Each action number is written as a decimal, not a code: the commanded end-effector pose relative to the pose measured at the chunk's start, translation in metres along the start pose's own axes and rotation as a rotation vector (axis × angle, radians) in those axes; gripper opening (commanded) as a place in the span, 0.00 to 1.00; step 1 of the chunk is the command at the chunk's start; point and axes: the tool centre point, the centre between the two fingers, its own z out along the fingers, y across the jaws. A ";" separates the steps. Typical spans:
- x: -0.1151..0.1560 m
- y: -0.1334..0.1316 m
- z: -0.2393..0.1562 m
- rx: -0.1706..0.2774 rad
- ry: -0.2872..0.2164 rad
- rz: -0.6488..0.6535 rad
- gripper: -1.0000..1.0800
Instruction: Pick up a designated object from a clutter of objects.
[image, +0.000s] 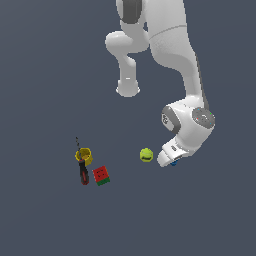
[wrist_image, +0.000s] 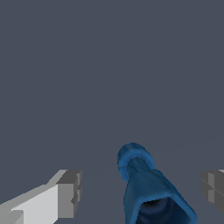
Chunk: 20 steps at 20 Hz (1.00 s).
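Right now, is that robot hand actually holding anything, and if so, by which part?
Nothing is held. The gripper is open, its fingers standing well apart on either side of the blue peg, with clear gaps and no contact.

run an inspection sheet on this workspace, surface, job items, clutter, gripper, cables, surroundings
surface: plain dark grey floor, no marks seen
job's things: blue peg lies between the fingers, flared end toward the wrist camera, not touched by either
clutter: yellow-green ball beside the arm's hand; red-and-green cube, yellow ring cup and red-and-black screwdriver grouped at the exterior view's left
grippers: gripper open, low over the peg, a gap on each side
cables: nothing seen
surroundings: nothing seen beyond the white arm
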 end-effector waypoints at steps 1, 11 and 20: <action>0.001 0.000 0.001 0.000 0.002 0.000 0.00; 0.001 0.000 0.001 0.000 0.002 0.000 0.00; -0.003 0.021 -0.021 0.000 0.002 0.000 0.00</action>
